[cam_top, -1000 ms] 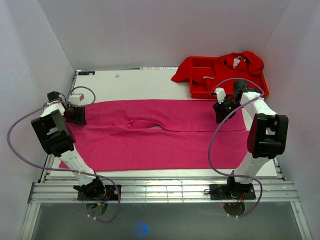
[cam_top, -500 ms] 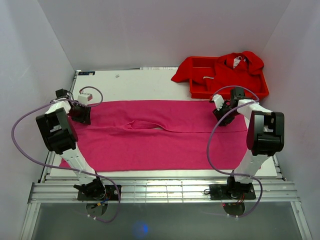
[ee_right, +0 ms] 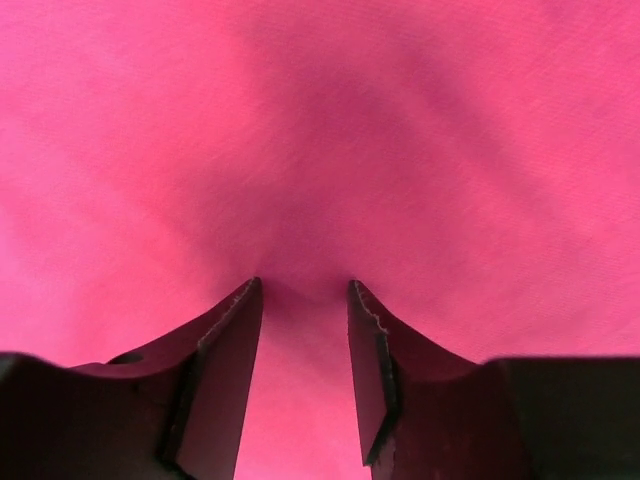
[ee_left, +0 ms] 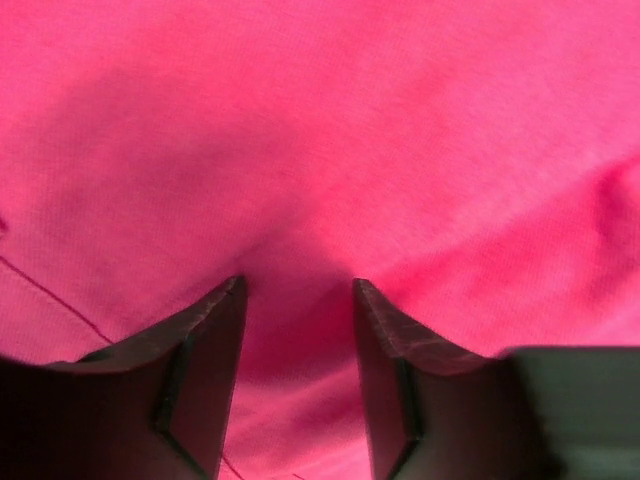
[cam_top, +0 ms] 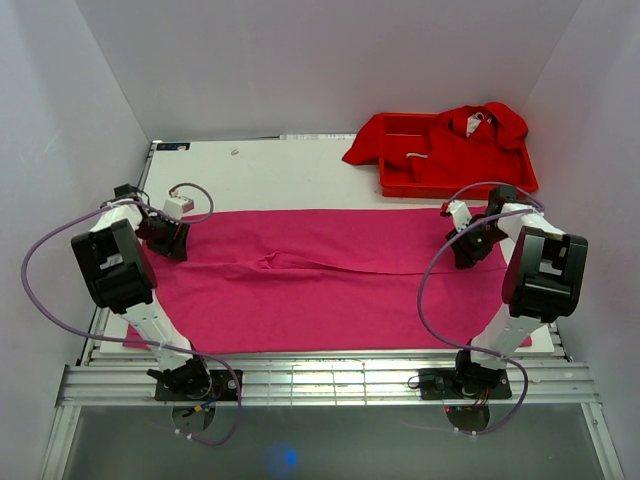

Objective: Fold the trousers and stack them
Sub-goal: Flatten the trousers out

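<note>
The magenta-pink trousers [cam_top: 330,290] lie spread flat across the white table [cam_top: 290,175], from the left arm to the right arm, with a long crease running along the middle. My left gripper [cam_top: 172,240] sits on the trousers' far left corner and is open on the fabric [ee_left: 298,285]. My right gripper [cam_top: 468,248] sits on the far right part and is open on the fabric [ee_right: 303,285]. In both wrist views pink cloth fills the frame and lies slack between the parted fingertips.
A red plastic tray [cam_top: 450,188] stands at the back right, with brighter red garments [cam_top: 470,135] heaped in and over it. Bare white table lies beyond the trousers' far edge. The near table edge and metal rail run just below the trousers.
Both grippers have moved nearer and a little rightward, the right one most. The trousers shifted with them: the far edge came nearer, the right end spread out, and the gap between the legs closed.
</note>
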Controlling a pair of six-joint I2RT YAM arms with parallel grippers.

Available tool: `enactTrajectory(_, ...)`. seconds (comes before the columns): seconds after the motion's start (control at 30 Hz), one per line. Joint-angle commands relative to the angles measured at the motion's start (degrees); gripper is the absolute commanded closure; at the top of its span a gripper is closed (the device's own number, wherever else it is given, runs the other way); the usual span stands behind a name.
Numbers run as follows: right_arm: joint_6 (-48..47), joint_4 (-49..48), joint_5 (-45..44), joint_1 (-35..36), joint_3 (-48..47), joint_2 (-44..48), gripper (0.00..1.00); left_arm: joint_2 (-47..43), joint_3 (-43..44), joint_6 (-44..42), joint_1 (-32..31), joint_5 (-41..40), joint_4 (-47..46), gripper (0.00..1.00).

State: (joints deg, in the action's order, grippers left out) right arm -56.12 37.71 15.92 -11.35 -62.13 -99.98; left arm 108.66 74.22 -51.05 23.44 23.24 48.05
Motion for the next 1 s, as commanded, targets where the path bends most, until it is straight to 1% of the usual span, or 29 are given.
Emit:
enactTrajectory(0.0, -1.0, 8.6, 8.3, -1.2, -6.4, 4.2, 0.5, -6.6, 2.6, -1.3, 0.9, 7.3, 3.8, 0.39)
enactTrajectory(0.03, -0.3, 8.4, 10.6, -1.8, -8.0, 6.7, 0.47, -7.9, 3.9, -1.1, 1.2, 10.0, 3.7, 0.36)
enactTrajectory(0.07, 1.4, 7.8, 15.2, -2.2, -9.4, 8.0, 0.42, -9.2, 5.2, 0.8, 2.1, 12.5, 3.2, 0.33)
enactTrajectory(0.1, 3.1, 6.8, 16.8, -2.4, -11.6, 9.1, 0.38, -10.7, 6.8, 2.9, 2.5, 14.6, -0.3, 0.2)
enactTrajectory(0.13, 5.2, 3.3, 18.0, -2.8, -12.4, 10.9, 0.31, -13.6, 7.2, 5.4, 2.7, 17.2, -3.0, 0.17)
enactTrajectory(0.17, 9.5, 1.6, 20.6, -3.1, -13.1, 11.6, 0.19, -15.0, 7.3, 7.9, 2.8, 17.9, -5.6, 0.14)
enactTrajectory(0.2, 11.5, 0.4, 21.9, -3.2, -13.8, 11.9, 0.15, -16.2, 7.3, 13.7, 2.8, 18.0, -11.5, 0.08)
enactTrajectory(0.23, 13.6, -1.5, 22.8, -3.4, -15.5, 11.9, 0.1, -18.2, 7.1, 17.0, 2.9, 17.5, -14.6, 0.02)
enactTrajectory(0.27, 16.2, -3.2, 23.0, -3.5, -16.1, 11.7, 0.03, -19.1, 6.8, 20.7, 3.1, 16.7, -17.7, 0.02)
enactTrajectory(0.3, 22.0, -4.3, 22.9, -3.8, -16.9, 11.3, 0.1, -19.8, 6.4, 28.4, 3.1, 15.6, -23.8, 0.02)
enactTrajectory(0.33, 24.5, -5.3, 23.6, -4.4, -18.9, 9.9, 0.1, -20.2, 5.9, 32.6, 3.1, 13.8, -26.8, 0.02)
enactTrajectory(0.37, 27.3, -7.5, 28.5, -5.3, -19.8, 8.9, 0.1, -19.7, 6.1, 36.3, 3.2, 14.5, -28.4, 0.02)
enactTrajectory(0.4, 35.1, -9.7, 31.5, -7.6, -20.3, 6.8, 0.1, -18.8, 6.8, 40.4, 3.2, 16.1, -28.3, 0.02)
enactTrajectory(0.43, 40.2, -12.6, 33.6, -8.7, -20.6, 5.6, 0.1, -17.5, 9.6, 41.4, 3.1, 18.8, -26.8, 0.02)
enactTrajectory(0.47, 45.4, -17.9, 36.5, -9.6, -21.7, 4.0, 0.1, -15.0, 10.1, 42.0, 3.1, 25.9, -26.0, 0.02)
enactTrajectory(0.5, 49.7, -18.3, 37.6, -10.5, -23.6, 2.2, 0.1, -13.8, 10.2, 42.6, 3.1, 28.1, -26.9, 0.02)
enactTrajectory(0.53, 56.4, -18.1, 39.1, -12.1, -25.9, -3.0, 0.1, -12.6, 11.0, 46.2, 3.1, 28.8, -26.6, 0.02)
enactTrajectory(0.57, 58.9, -17.1, 45.4, -12.7, -31.4, -6.1, 0.1, -11.4, 14.4, 46.0, 3.5, 29.8, -25.9, 0.02)
enactTrajectory(0.6, 60.7, -14.4, 49.3, -14.4, -33.6, -11.8, 0.1, -9.3, 16.4, 43.9, 3.9, 30.6, -23.2, 0.02)
enactTrajectory(0.63, 62.5, -12.2, 50.2, -15.2, -35.6, -13.4, 0.1, -8.8, 17.7, 43.4, 4.3, 30.0, -23.2, 0.02)
enactTrajectory(0.67, 61.8, -11.4, 45.1, -15.7, -36.1, -13.4, 0.1, -8.6, 18.1, 44.2, 5.5, 28.7, -23.9, 0.02)
enactTrajectory(0.7, 60.4, -13.9, 41.4, -16.8, -32.7, -10.9, 0.1, -9.2, 17.4, 45.7, 6.3, 25.6, -28.0, 0.02)
enactTrajectory(0.8, 59.2, -23.4, 32.3, -17.7, -22.3, -6.0, 0.1, -9.0, 15.7, 48.5, 9.2, 23.6, -33.4, 0.02)
enactTrajectory(0.83, 58.1, -23.8, 30.1, -17.7, -21.1, -5.8, 0.1, -8.6, 15.6, 48.5, 9.8, 23.4, -33.8, 0.02)
enactTrajectory(0.87, 57.4, -23.9, 26.8, -17.7, -20.3, -5.8, 0.07, -7.9, 15.9, 46.8, 10.6, 23.3, -32.9, 0.02)
enactTrajectory(0.9, 56.5, -24.2, 23.0, -17.7, -19.2, -6.4, 0.02, -6.5, 16.7, 44.2, 10.9, 23.8, -31.4, 0.02)
enactTrajectory(0.93, 56.5, -24.6, 22.9, -17.6, -18.6, -6.9, 0.02, -5.6, 17.0, 44.2, 10.9, 23.9, -31.4, 0.02)
enactTrajectory(0.97, 56.4, -25.2, 19.1, -17.6, -18.0, -7.4, 0.0, -4.6, 17.4, 42.9, 10.9, 23.3, -29.4, 0.02)
